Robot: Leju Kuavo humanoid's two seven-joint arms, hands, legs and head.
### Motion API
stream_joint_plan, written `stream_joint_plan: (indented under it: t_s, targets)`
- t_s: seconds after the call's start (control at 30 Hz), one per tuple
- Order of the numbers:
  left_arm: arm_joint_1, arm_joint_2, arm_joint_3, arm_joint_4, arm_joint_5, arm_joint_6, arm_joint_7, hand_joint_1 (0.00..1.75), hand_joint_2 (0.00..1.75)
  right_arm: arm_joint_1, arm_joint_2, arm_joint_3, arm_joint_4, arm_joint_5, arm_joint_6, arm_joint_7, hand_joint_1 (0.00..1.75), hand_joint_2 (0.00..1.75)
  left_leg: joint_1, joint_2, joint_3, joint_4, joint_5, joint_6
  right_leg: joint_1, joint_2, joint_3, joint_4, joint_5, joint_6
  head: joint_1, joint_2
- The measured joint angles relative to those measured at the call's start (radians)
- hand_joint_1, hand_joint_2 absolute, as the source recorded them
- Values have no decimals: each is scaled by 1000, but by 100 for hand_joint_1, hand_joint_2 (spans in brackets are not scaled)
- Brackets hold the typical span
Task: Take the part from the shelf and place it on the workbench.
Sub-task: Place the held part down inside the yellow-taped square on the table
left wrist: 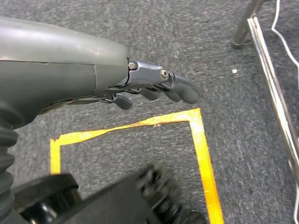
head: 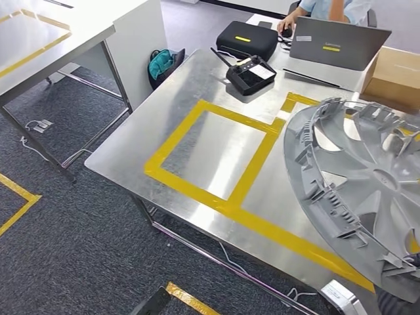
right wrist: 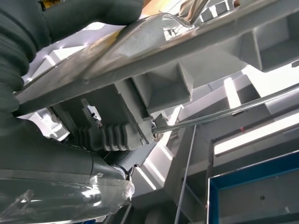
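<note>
The part (head: 361, 190), a grey wheel cover with its ribbed back side up, hung tilted over the right end of the workbench (head: 148, 138). It overlapped the yellow tape (head: 233, 197) that marked rectangles on the metal top; whether its lower rim touched the workbench could not be told.

In the right wrist view the right hand (right wrist: 105, 135) gripped the part's (right wrist: 169, 60) rim, with a grey finger (right wrist: 88, 14) lying across one face.

The left hand (left wrist: 155, 86) hung over grey carpet (left wrist: 176, 37) beside a workbench leg (left wrist: 271, 84), holding nothing, its fingers nearly straight and close together, above a corner of floor tape (left wrist: 197, 135).

At the far end of the workbench lay a black controller (head: 250, 71), a black case (head: 247, 39), a grey laptop (head: 336, 43) and a cardboard box (head: 396, 75). A person's hand (head: 286, 25) rested just beyond the laptop. A teal bag (head: 163, 64) sat on the floor left of the workbench.
</note>
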Motion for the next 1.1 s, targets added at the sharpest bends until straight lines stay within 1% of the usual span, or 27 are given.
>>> stream_joint_plan:
  t_s: [0.03,0.1,0.13,0.17,0.23,0.27,0.3,0.33,0.37,0.4,0.43,0.47,0.5,0.53,0.6,0.67,0.7,0.77,0.8,0.83,0.87,0.9,0.93,0.97,1.0,1.03,1.1]
  targets:
    - [0,0,1,0,0,2,1,0,175,0,0,0,0,1,0,1,175,175,-1,-4,7,-17,-1,4,0,5,-2,-1,1,6,0,0]
    - [-1,-1,2,0,0,5,3,0,175,2,0,0,0,3,0,2,175,175,-1,4,9,-25,0,14,-3,10,-7,-5,2,19,0,0]
    - [-2,-2,2,0,-1,5,4,0,175,3,0,0,0,3,0,2,175,175,0,9,11,-28,2,21,-3,1,-12,3,-5,25,1,0]
    - [-3,-3,2,0,-1,6,5,0,175,4,0,-1,0,4,0,3,175,175,2,14,12,-31,4,27,-2,-14,-26,30,-24,30,4,0]
    - [-2,-4,3,0,-3,7,6,0,175,3,0,-1,0,5,0,3,175,175,2,26,14,-33,3,36,-1,-47,-80,146,-89,37,7,0]
    - [0,-4,3,0,-3,7,7,0,175,2,0,-1,0,5,0,3,175,175,2,33,15,-33,2,37,-1,-53,-114,216,-120,40,7,0]
    - [1,-3,3,0,-3,7,8,0,175,2,0,-1,1,5,0,3,175,175,1,39,15,-32,2,38,-1,-56,-138,266,-135,42,7,0]
    - [2,-3,3,0,-3,7,9,0,175,3,0,-1,2,5,0,3,175,175,1,45,16,-32,1,38,-1,-57,-145,280,-131,43,7,0]
    - [2,-3,3,0,-4,7,10,0,175,3,0,-1,2,4,0,4,175,175,1,50,18,-32,-1,38,-1,-59,-130,249,-106,43,7,0]
    - [2,-4,3,0,-4,7,10,0,175,3,0,-1,2,4,0,5,175,175,1,55,21,-32,-2,36,-2,-66,-97,185,-71,42,7,0]
    - [2,-4,3,0,-5,7,10,0,175,2,0,-1,3,3,0,6,175,175,0,58,24,-31,-5,32,-1,-81,-58,110,-40,41,8,0]
    - [2,-4,3,0,-6,7,10,0,175,1,0,-2,3,3,0,7,175,175,-3,61,27,-29,-8,28,-1,-91,-24,48,-17,37,8,0]
    - [2,-4,3,0,-7,8,11,0,175,1,0,-2,3,3,0,7,175,175,-6,64,28,-28,-9,23,0,-99,-3,11,-6,33,7,0]
    - [2,-4,3,0,-8,9,11,0,175,0,0,-2,3,3,0,8,175,175,-9,67,29,-28,-9,18,1,-100,3,-2,-4,28,7,0]
    - [2,-3,4,0,-11,10,11,0,175,0,0,-3,3,2,0,10,175,175,-9,75,29,-28,-9,9,1,-85,1,-1,1,16,6,0]
    - [1,-4,4,-1,-13,11,12,0,175,0,0,-4,3,0,0,10,175,175,-6,66,18,-1,-32,-2,-2,-74,-1,-3,5,4,3,0]
    - [1,-4,5,-1,-14,12,12,0,175,0,0,-4,4,0,0,10,175,175,-5,56,-2,43,-59,-7,-4,-68,-1,-5,7,-2,1,0]
    - [2,-3,5,-1,-15,13,12,0,175,0,0,-4,5,-1,0,10,175,175,-4,41,-65,176,-123,-12,-5,-57,-3,-4,8,-8,-2,0]
    - [4,-3,5,-1,-15,13,12,0,175,0,0,-4,6,-2,0,10,175,175,-3,38,-95,232,-141,-13,-5,-49,-4,-4,8,-9,-2,0]
    - [5,-3,5,-1,-15,13,12,0,175,0,0,-4,7,-2,0,10,175,175,-3,37,-110,258,-140,-12,-4,-42,-5,-4,8,-10,-2,0]
    - [6,-3,5,-1,-16,12,12,0,175,0,0,-4,8,-4,0,10,175,175,-3,36,-107,247,-121,-11,-5,-34,-4,-4,8,-9,-2,0]
    - [6,-2,5,-1,-16,12,12,0,175,1,0,-4,8,-7,0,9,175,175,-3,33,-86,199,-86,-8,-5,-26,-4,-4,9,-8,-2,0]
    - [5,-2,6,-1,-16,11,12,0,175,1,0,-4,9,-12,0,7,175,175,-2,24,-53,130,-49,-5,-5,-18,-4,-4,9,-7,-2,0]
    - [5,-2,6,-1,-16,10,12,0,175,1,0,-4,9,-18,0,5,175,175,-1,13,-20,61,-24,-2,-3,-11,-5,-2,9,-3,-3,0]
    - [4,-2,7,-1,-17,10,12,0,175,1,0,-4,10,-24,0,1,175,175,0,4,3,11,-9,1,-2,-4,-7,-2,10,1,-2,0]
    - [4,-2,7,-1,-17,10,12,0,175,2,0,-4,10,-31,0,-2,175,175,0,-3,15,-16,-5,4,-2,1,-9,-2,11,7,-2,0]
    - [3,-2,8,-1,-17,10,12,0,175,4,0,-5,13,-43,0,-9,175,175,-2,0,17,-26,-6,13,-4,10,-14,-7,14,20,-2,0]
